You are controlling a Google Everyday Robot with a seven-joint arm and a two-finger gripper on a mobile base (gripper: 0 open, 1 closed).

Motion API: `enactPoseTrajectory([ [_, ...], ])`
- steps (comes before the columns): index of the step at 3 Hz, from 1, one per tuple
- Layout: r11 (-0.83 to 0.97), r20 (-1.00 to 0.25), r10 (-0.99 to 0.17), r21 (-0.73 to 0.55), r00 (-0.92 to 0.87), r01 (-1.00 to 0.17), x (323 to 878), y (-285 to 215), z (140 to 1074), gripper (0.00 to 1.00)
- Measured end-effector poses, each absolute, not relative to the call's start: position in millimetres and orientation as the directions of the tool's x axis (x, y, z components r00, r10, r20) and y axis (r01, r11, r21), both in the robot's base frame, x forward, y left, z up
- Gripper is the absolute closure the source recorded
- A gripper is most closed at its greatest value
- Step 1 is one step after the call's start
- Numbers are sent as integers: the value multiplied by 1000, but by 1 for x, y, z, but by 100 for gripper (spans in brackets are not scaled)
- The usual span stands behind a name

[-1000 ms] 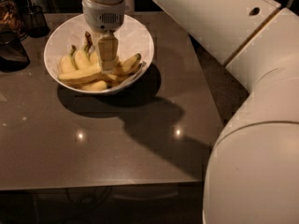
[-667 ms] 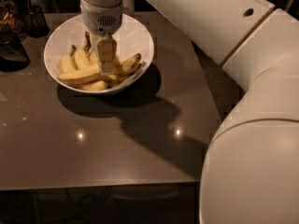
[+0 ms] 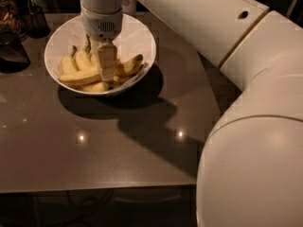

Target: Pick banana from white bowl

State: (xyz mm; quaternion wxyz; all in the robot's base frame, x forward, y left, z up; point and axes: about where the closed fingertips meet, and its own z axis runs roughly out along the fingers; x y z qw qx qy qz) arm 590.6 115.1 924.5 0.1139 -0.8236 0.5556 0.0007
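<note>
Upper left, the claw (image 3: 107, 74) is down among the bananas (image 3: 78, 77) in the white bowl (image 3: 137, 37), and I cannot tell its grip; next it probably needs to pinch one and lift.

Place: a kitchen or break-room corner, as far as I can tell; home or office, I cannot say.
Bench: a dark, glossy brown bench (image 3: 94, 164) with small bright light spots reflected in it.
Food: a white bowl (image 3: 138, 40) of bananas (image 3: 79, 77) stands towards its far side.
Glassware: dark glass containers (image 3: 11, 51) crowd the far left edge.
Gripper: my gripper (image 3: 106, 72) reaches down into the bowl, among the bananas.
Light: dim and warm; the surroundings are dark.
</note>
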Motion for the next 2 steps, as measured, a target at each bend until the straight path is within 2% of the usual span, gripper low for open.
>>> enactPoseTrajectory([
  [2,-356,-127,-918,-158,376,-921,594,111,910,33],
])
